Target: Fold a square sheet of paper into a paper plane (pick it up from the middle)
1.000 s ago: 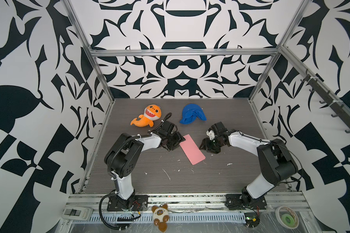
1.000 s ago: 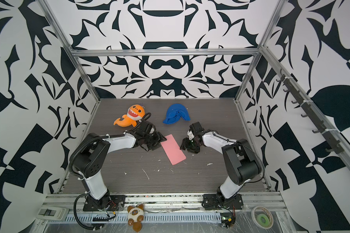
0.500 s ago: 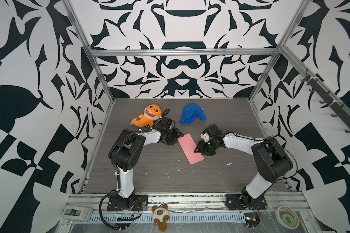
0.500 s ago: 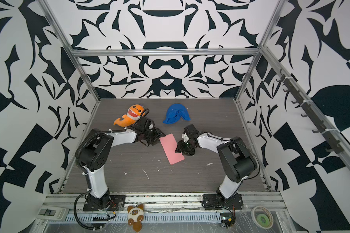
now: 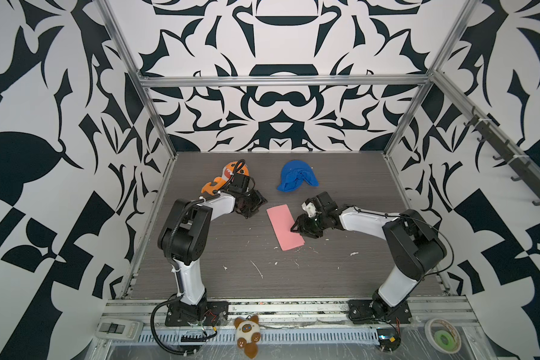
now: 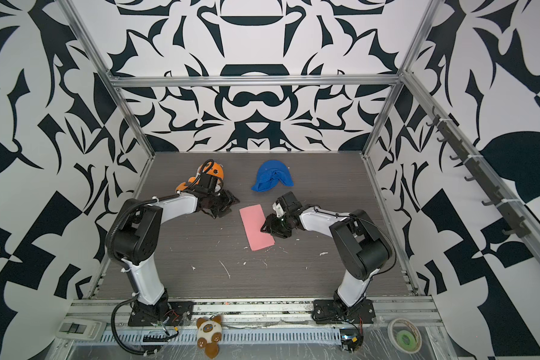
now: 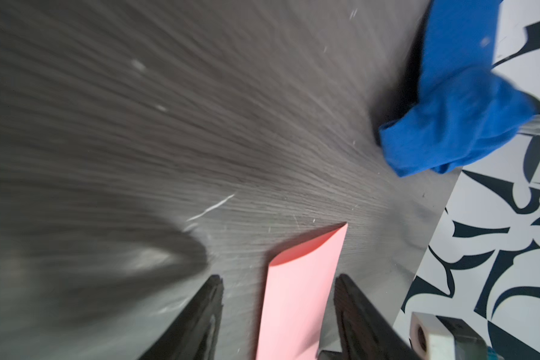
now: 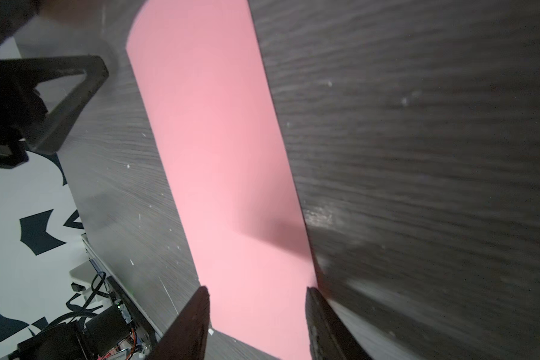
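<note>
Pink and doubled into a narrow strip, the square sheet of paper (image 5: pixel 285 227) lies flat near the centre of the bench (image 5: pixel 231 258), so I judge only the first half-fold done, with nose, wings and ridge left to make. Both jaws sets stand spread and hold nothing: the left gripper (image 5: pixel 258 204) just clear at its 10 o'clock, the right gripper (image 5: pixel 298 233) over its 3 o'clock edge.

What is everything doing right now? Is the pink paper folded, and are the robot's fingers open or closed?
pink paper: folded into a long rectangle, lying on the table, layers gaping a little at one end.
left gripper: fingers open, empty, beside the paper's far end.
right gripper: fingers open, low at the paper's long edge, nothing gripped.
blue cloth: crumpled in a lump.
orange shark plush: lying at the back, partly hidden.
</note>
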### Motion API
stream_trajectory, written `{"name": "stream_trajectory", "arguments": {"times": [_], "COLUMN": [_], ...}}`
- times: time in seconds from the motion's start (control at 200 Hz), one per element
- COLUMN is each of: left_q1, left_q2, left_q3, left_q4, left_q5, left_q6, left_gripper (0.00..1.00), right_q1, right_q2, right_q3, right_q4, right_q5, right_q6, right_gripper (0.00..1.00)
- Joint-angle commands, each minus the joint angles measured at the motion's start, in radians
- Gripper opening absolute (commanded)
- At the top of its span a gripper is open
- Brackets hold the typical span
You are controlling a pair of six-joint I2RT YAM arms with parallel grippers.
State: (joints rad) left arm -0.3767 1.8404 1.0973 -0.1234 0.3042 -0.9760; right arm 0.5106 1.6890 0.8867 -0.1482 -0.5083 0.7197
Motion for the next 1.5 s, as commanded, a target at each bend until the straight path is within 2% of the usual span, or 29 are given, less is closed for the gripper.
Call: {"name": "stream_trajectory", "arguments": {"times": [0.0, 0.165, 0.35, 0.47, 1.02, 1.3, 1.495], "left_q1": [-0.019, -0.095, -0.155, -0.157, -0.157, -0.157, -0.157], "left_q2": [-0.091, -0.131, -0.081, -0.044, -0.007, 0.005, 0.016], "left_q3": [-0.052, -0.098, -0.093, -0.085, -0.085, -0.085, -0.084], "left_q4": [-0.038, -0.002, 0.042, 0.060, 0.063, 0.064, 0.069], "left_q5": [-0.021, 0.001, 0.022, 0.037, 0.039, 0.041, 0.045], "left_q6": [-0.002, -0.058, -0.093, -0.099, -0.096, -0.096, -0.096], "left_gripper": [0.61, 0.59, 0.53, 0.51, 0.51, 0.51, 0.51], "right_q1": [-0.038, -0.050, -0.050, -0.050, -0.050, -0.050, -0.050], "right_q2": [-0.086, -0.091, -0.085, -0.075, -0.034, -0.034, -0.027], "right_q3": [-0.035, -0.066, -0.087, -0.097, -0.133, -0.137, -0.137], "right_q4": [0.010, -0.047, -0.056, -0.046, 0.017, 0.073, 0.100], "right_q5": [0.004, -0.032, -0.078, -0.105, -0.184, -0.201, -0.211], "right_q6": [-0.021, -0.061, -0.054, -0.042, -0.003, 0.033, 0.065], "right_gripper": [0.54, 0.52, 0.51, 0.50, 0.45, 0.36, 0.26]}}
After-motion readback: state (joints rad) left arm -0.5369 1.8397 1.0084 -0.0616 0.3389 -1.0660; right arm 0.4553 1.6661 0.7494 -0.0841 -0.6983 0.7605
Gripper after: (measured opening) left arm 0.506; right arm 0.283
